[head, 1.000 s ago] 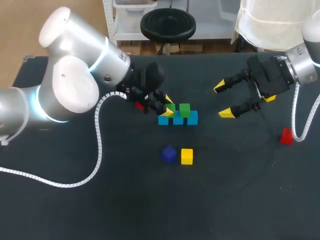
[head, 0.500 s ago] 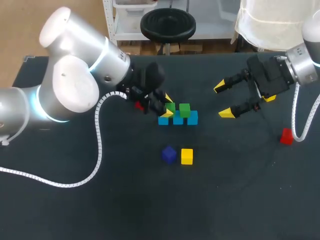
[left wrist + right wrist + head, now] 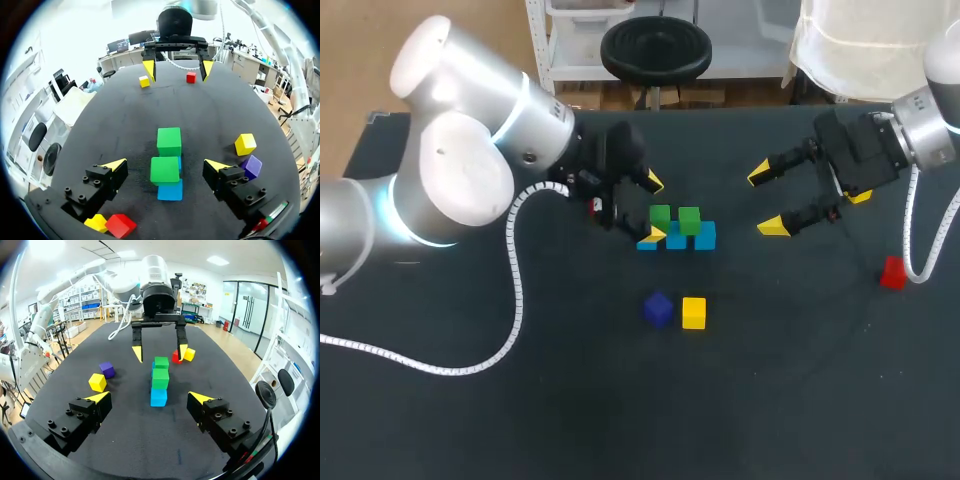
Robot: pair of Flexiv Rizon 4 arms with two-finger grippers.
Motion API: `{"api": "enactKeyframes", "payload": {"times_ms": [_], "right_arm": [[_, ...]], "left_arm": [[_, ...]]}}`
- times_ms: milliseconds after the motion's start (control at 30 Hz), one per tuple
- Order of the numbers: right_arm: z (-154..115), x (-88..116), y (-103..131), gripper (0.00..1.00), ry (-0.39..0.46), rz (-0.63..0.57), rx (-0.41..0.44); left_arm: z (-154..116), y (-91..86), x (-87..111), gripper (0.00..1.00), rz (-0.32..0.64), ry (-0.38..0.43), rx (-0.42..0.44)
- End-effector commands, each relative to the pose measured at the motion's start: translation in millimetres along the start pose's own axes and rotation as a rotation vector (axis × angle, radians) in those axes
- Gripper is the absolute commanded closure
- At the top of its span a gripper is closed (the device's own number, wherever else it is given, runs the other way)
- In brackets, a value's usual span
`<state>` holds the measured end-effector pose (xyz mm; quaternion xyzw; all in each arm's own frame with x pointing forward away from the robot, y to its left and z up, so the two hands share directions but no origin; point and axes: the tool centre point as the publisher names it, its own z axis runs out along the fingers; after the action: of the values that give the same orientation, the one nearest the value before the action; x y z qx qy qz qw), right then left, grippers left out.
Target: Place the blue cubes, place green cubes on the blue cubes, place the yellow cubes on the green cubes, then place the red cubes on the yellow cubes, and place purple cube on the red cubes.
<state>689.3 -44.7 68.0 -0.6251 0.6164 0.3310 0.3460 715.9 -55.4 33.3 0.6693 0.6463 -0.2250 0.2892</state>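
1. Centrally on the bench, the blue cubes lie in a narrowly gapped row, with two green cubes seated on top.
2. Left tool: open, one finger on each side of the row's end, clear of the nearest green cube, gripping nothing.
3. Right tool: open and empty, well apart, beyond the row's other end.
4. Purple cube and yellow cube lie side by side near the row.
5. Outer red cube lies by the right arm.
6. Second red cube and second yellow cube lie touching under the left tool.

Two green cubes rest atop a row of blue cubes.
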Motion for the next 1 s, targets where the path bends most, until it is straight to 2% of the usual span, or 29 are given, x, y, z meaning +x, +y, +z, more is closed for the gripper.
{"api": "enactKeyframes", "payload": {"times_ms": [33,300,667,1000], "right_arm": [[0.0,0.1,0.3,0.00,-0.001,-0.001,0.001],[0.0,0.1,0.3,0.00,-0.001,-0.001,0.001],[0.0,0.1,0.3,0.00,-0.001,-0.001,0.001],[0.0,0.1,0.3,0.00,-0.001,-0.001,0.001]], "left_arm": [[-16.6,-7.7,7.1,0.00,0.041,-0.034,-0.016],[-46.1,-12.9,23.9,0.00,0.050,-0.054,-0.052],[-72.1,-12.1,33.4,0.00,0.070,-0.086,-0.050],[-72.9,-9.6,44.1,0.00,0.100,-0.233,-0.008]]}}
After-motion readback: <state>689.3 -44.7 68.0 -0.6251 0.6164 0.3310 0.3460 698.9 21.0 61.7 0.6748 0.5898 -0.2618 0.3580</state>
